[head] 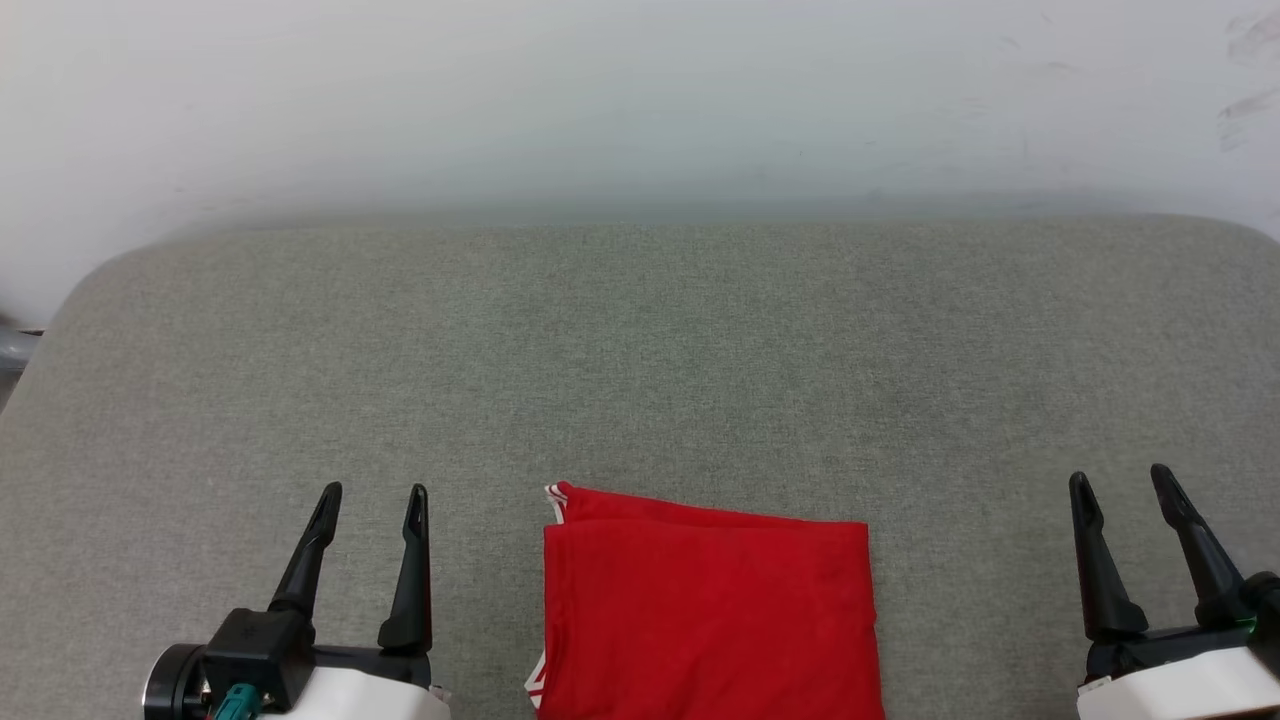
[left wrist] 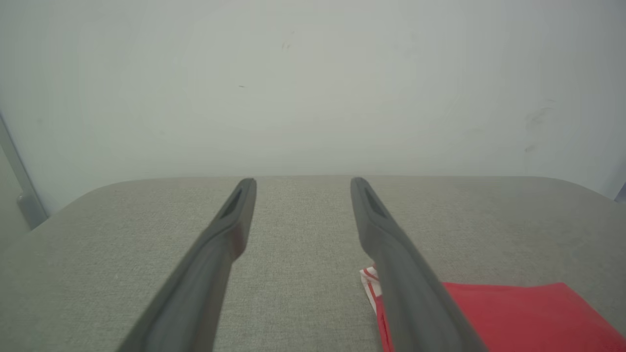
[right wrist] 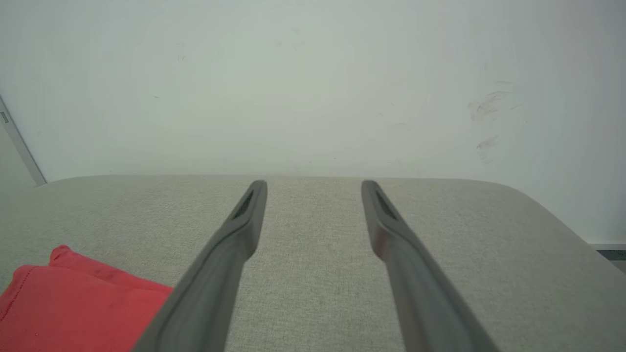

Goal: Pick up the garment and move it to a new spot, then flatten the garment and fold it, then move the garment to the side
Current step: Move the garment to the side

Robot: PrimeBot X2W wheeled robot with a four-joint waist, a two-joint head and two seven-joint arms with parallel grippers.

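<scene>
Shirt lies folded into a neat red rectangle, flat on the grey pad. It sits at the pad's near edge, roughly centred between the arms, and the frame cuts off its lower part. Red-white trim peeks out at its left corners. Left gripper is spread wide and empty, near the shirt's left side, not touching. Right gripper is also spread wide and empty, well off to the shirt's right. Both point toward the white wall. In the left wrist view the trimmed shirt corner runs behind one finger. In the right wrist view the shirt sits lower left.
</scene>
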